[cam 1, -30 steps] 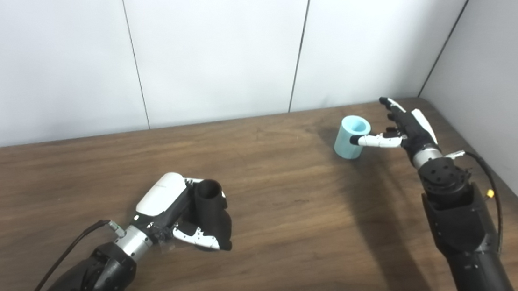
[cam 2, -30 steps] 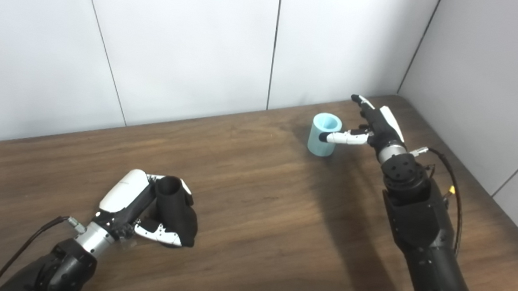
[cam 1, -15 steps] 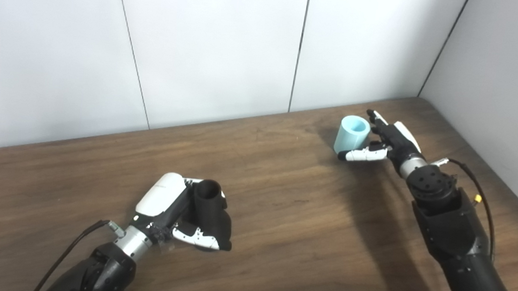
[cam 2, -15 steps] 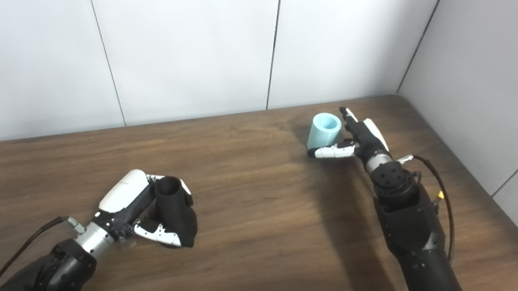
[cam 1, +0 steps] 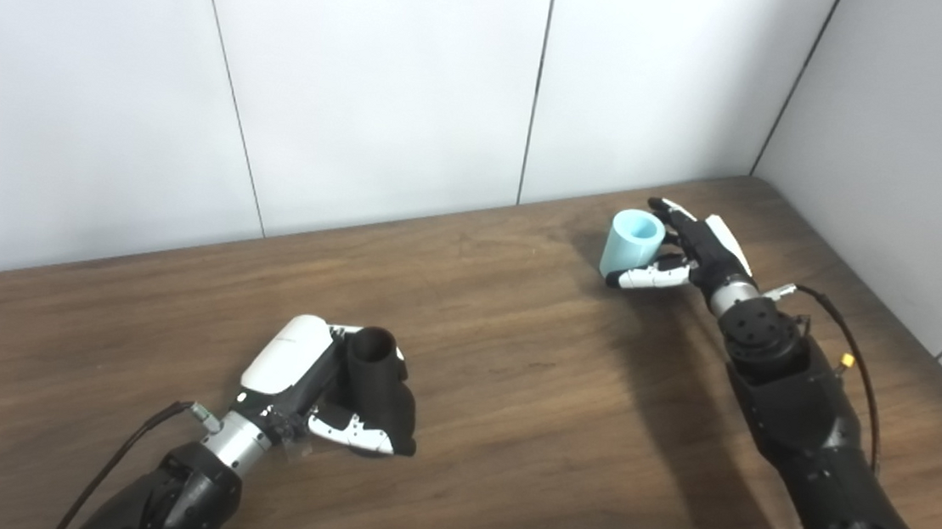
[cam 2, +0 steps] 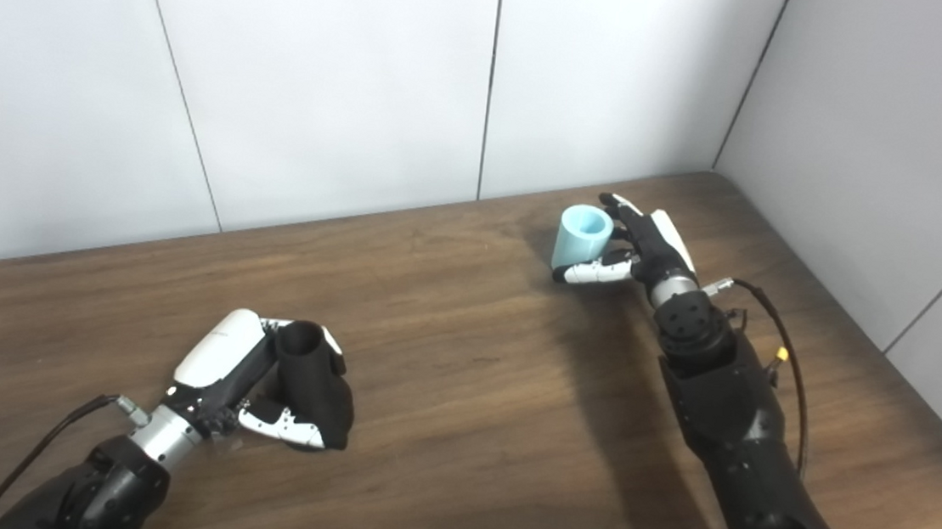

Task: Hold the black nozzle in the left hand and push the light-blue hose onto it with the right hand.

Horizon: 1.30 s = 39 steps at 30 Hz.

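Here we count 2 hands, 1 black nozzle and 1 light-blue hose piece on 1 wooden worktop [cam 1: 510,404]. The left hand [cam 1: 304,373] sits low at the near left of the worktop, its fingers and thumb wrapped around the black nozzle [cam 1: 376,380], which stands roughly upright in the grasp with its round open mouth facing up and its wider base resting on or just above the wood; we cannot tell which. The right hand [cam 1: 698,250] is far across the worktop, near the back right corner, well apart from the left one. Its fingers are spread around the light-blue hose [cam 1: 631,243], a short tube standing upright on the wood with its open end up. The white-tipped thumb [cam 1: 645,277] reaches across the near lower side of the tube, and the dark fingers curve along its far right side. We cannot tell whether the grasp has closed firmly; the fingers look close to or touching the tube wall. The hose and the nozzle are well apart, with bare wood between them.
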{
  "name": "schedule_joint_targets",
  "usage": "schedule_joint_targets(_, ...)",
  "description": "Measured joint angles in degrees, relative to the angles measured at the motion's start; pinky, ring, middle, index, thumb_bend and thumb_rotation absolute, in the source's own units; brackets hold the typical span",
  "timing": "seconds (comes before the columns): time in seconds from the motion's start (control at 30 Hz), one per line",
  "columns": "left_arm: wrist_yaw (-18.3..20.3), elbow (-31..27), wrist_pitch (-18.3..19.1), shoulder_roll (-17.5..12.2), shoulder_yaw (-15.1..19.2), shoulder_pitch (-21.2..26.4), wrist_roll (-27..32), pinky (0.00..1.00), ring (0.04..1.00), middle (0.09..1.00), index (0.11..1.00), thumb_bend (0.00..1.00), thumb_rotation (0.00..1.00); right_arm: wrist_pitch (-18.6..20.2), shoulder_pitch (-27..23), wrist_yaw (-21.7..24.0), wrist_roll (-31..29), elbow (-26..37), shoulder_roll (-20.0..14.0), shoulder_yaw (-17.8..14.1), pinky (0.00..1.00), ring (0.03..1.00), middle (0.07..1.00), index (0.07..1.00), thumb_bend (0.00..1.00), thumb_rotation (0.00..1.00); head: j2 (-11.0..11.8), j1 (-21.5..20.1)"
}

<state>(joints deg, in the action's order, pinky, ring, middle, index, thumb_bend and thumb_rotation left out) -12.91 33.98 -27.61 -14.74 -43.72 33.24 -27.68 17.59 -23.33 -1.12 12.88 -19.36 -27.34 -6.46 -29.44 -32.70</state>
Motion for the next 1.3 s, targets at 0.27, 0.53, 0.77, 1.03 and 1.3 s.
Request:
schedule_joint_targets(0.27, 0.0, -0.4, 0.0, -0.2, 0.1, -0.1, 0.0, 0.35, 0.423, 0.446, 0.505, 0.5, 0.0, -3.9, -4.3, -8.2, 3.9, -8.9, 1.3, 1.9, 0.53, 0.61, 0.666, 0.682, 0.72, 0.0, -0.9, 1.4)
schedule_joint_targets(0.53, 0.1, -0.6, 0.0, -0.2, 0.2, -0.2, 0.0, 0.36, 0.427, 0.447, 0.504, 0.5, 0.0, -6.2, -5.3, -9.7, 3.9, -11.3, 1.8, 2.5, 0.39, 0.391, 0.503, 0.564, 0.51, 0.0, -1.6, 2.5)
schedule_joint_targets(0.77, 0.2, -0.6, 0.0, -0.2, 0.3, -0.2, 0.0, 0.36, 0.43, 0.448, 0.503, 0.5, 0.0, -6.5, -5.3, -9.9, 4.0, -11.2, 2.2, 3.4, 0.38, 0.409, 0.517, 0.514, 0.51, 0.0, -2.0, 3.1)
schedule_joint_targets(1.03, 0.5, -0.6, 0.0, -0.1, 0.8, -0.3, 0.0, 0.35, 0.424, 0.444, 0.504, 0.5, 0.0, -6.7, -3.5, -9.6, 3.9, -7.8, 2.4, 4.1, 0.39, 0.414, 0.494, 0.52, 0.52, 0.0, -2.5, 4.7)
schedule_joint_targets(1.3, 0.7, -0.6, 0.0, 0.0, 1.2, -0.4, -0.1, 0.35, 0.421, 0.444, 0.507, 0.5, 0.0, -4.4, 0.6, -4.0, 2.3, 5.7, 5.1, 4.8, 0.38, 0.424, 0.493, 0.511, 0.52, 0.0, -3.3, 8.1)
